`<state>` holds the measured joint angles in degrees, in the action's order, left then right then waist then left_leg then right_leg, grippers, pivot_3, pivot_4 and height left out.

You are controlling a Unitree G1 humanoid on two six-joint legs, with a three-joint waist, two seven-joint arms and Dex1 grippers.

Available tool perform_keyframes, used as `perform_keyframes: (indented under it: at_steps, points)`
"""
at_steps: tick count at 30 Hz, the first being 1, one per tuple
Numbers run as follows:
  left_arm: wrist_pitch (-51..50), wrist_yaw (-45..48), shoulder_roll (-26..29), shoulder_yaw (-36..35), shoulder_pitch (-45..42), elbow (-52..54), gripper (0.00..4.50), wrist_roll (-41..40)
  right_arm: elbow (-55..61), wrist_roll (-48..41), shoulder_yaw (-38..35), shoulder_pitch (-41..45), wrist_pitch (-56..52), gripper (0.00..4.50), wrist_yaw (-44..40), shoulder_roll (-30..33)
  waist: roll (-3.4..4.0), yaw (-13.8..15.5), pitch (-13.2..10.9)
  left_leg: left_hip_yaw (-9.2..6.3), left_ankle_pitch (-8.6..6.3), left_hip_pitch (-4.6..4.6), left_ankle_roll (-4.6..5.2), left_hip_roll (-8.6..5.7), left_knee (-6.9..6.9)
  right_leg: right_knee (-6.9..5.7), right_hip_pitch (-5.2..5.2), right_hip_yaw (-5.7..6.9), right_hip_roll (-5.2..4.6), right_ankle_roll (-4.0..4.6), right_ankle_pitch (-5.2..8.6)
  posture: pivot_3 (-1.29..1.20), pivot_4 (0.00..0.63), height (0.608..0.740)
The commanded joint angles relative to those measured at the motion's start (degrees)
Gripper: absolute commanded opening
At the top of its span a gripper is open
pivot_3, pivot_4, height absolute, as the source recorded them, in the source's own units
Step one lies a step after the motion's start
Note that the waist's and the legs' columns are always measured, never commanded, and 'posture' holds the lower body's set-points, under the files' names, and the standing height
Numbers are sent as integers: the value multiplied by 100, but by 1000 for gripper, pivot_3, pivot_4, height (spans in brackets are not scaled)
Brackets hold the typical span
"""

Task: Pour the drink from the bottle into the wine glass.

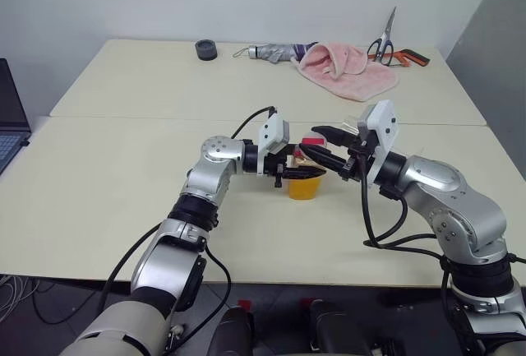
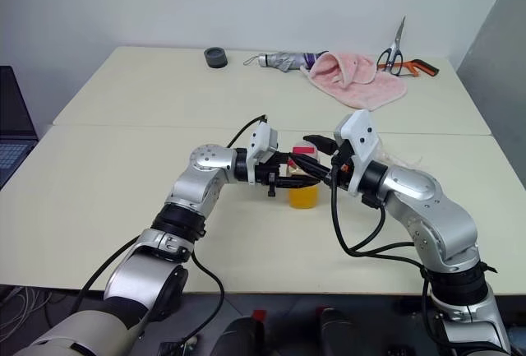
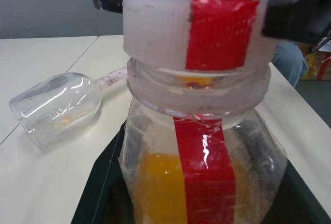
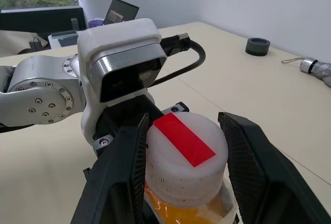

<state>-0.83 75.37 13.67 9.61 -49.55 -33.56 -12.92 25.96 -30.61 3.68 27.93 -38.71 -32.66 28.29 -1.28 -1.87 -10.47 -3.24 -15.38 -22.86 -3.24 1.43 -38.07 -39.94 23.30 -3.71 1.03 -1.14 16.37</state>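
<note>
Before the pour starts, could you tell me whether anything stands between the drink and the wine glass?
Yes: the cap is on the bottle, sealing in the drink, with the right gripper astride it. The wine glass lies on its side on the table.

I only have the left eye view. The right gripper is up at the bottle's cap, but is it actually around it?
Observer: Yes. In the right wrist view the right gripper straddles the cap. One of its fingers is against the cap, and the other looks just clear of it.
Operator: Is the cap on or off?
Observer: On. The left wrist view shows it seated on the neck of the bottle, with the drink filling the lower part.
Operator: I can't make out the wine glass.
Observer: The wine glass lies on its side on the table, beyond the bottle and apart from it.
</note>
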Motion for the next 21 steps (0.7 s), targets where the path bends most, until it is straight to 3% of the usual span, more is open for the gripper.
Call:
perform_keyframes:
  at_steps: [1,6,12,18,21]
  points:
    - [75,-52,-5,-92,-100,289,1778,-85,144,409,179,101,473,1809,-135,106,0,-1,0,0,0,0,0,-1,0,0,0,-1,0,0,0,0,150,740]
    - [53,-65,12,-86,-65,341,1776,-96,126,1055,316,58,1147,1742,-99,131,0,-1,0,0,0,0,0,0,0,0,1,0,0,0,0,0,150,740]
    - [29,-120,26,-103,-28,383,1776,-102,424,-279,-906,-346,405,1741,147,-193,0,8,0,-1,0,-2,-1,1,0,0,1,0,-2,0,0,0,150,740]
    - [-42,-164,78,-153,62,441,1776,-139,762,-664,-1766,-1570,11,1725,254,189,0,22,0,-3,0,-3,0,-4,2,2,-1,1,-7,0,0,0,150,740]
    - [-63,-172,79,-162,90,480,1776,-155,399,-17,-1704,-2270,409,1725,353,327,0,17,0,1,0,0,1,-4,3,2,-2,-3,-4,0,0,0,150,740]
